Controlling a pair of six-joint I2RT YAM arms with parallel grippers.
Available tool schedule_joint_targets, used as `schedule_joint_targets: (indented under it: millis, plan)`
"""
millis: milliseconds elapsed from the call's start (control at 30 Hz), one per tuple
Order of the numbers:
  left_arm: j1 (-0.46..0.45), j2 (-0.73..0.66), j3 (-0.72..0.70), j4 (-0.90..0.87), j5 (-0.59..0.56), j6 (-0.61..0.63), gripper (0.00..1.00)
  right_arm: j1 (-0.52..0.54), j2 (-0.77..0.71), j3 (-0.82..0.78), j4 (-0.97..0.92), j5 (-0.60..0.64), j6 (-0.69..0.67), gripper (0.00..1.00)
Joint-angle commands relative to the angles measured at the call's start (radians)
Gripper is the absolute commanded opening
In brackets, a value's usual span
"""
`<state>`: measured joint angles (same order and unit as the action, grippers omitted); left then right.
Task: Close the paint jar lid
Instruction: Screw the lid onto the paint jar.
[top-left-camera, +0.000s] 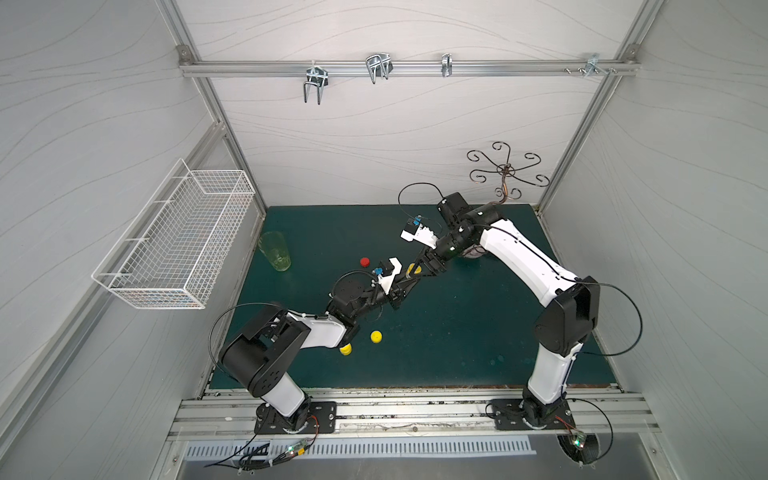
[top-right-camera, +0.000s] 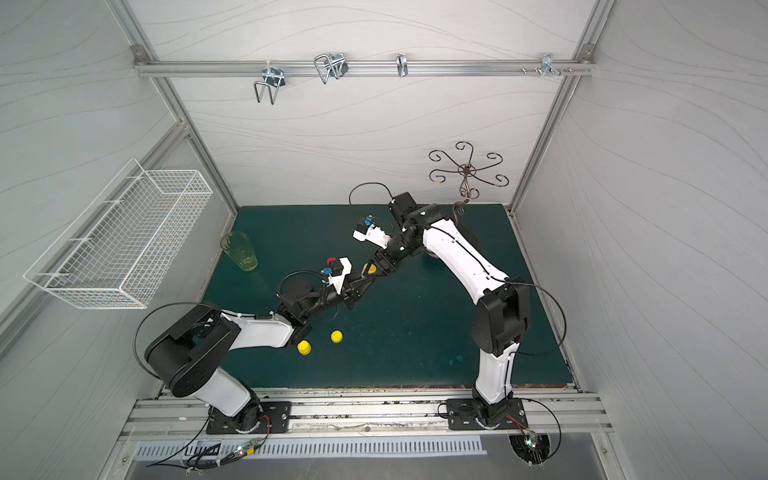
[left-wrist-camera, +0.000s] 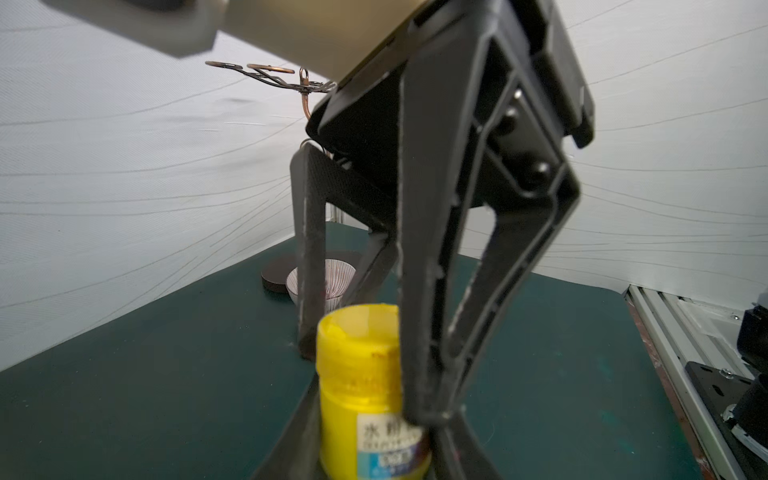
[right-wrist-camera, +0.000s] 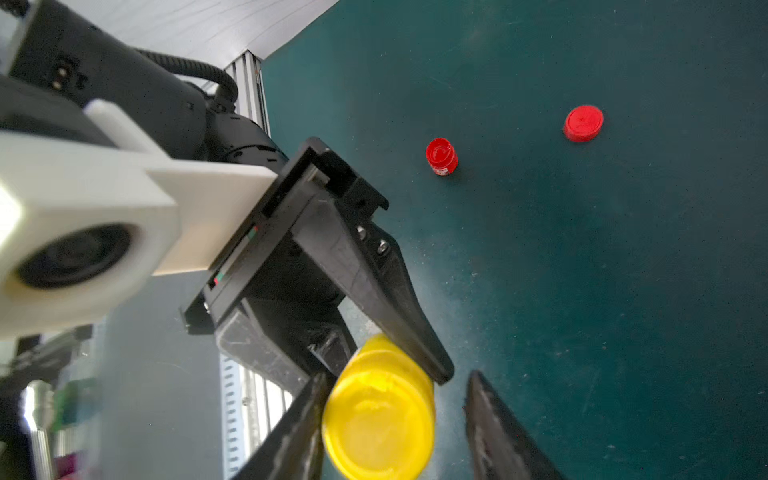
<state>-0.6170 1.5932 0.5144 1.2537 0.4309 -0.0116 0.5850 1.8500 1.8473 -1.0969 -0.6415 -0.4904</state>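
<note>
While the left end effector (left-wrist-camera: 374, 453) grips the paint jar (left-wrist-camera: 361, 415), the open right end effector (right-wrist-camera: 399, 376) straddles the lid (right-wrist-camera: 378, 419); next it should probably clamp and twist.

Paint jar (left-wrist-camera: 345, 419): yellow, white/blue label; lid (right-wrist-camera: 378, 428) yellow. Table mat (top-left-camera: 457, 332) dk green; 2nd jar (right-wrist-camera: 441, 156) & cap (right-wrist-camera: 583, 123) red. Bowl (left-wrist-camera: 338, 276): white w/ thin dk stripes.

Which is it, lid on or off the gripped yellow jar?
On: yellow lid sits atop the yellow jar; whether tight, cannot tell.
</note>
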Motion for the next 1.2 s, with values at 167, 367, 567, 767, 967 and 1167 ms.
schedule_joint_targets:
  millis: [167,367,567,767,967,1167]
  plan:
    - [0.0,0.007,0.015,0.059,0.008,0.009,0.11,0.003,0.008,0.047,-0.037,-0.007,0.024,0.51]
    - [0.0,0.005,0.016,0.057,0.003,0.012,0.11,0.003,0.007,0.04,-0.052,-0.017,0.018,0.49]
    - [0.0,0.007,0.022,0.05,0.002,0.012,0.11,0.003,0.0,0.029,-0.05,-0.015,0.017,0.5]
    - [0.0,0.001,0.027,0.038,-0.001,0.015,0.11,0.004,0.003,0.019,-0.048,-0.015,0.019,0.42]
    - [0.001,0.005,0.033,0.038,-0.003,0.012,0.11,0.004,0.0,0.0,-0.039,-0.013,0.025,0.42]
    - [0.0,0.005,0.038,0.036,-0.001,0.012,0.11,0.005,-0.002,-0.008,-0.034,-0.014,0.026,0.41]
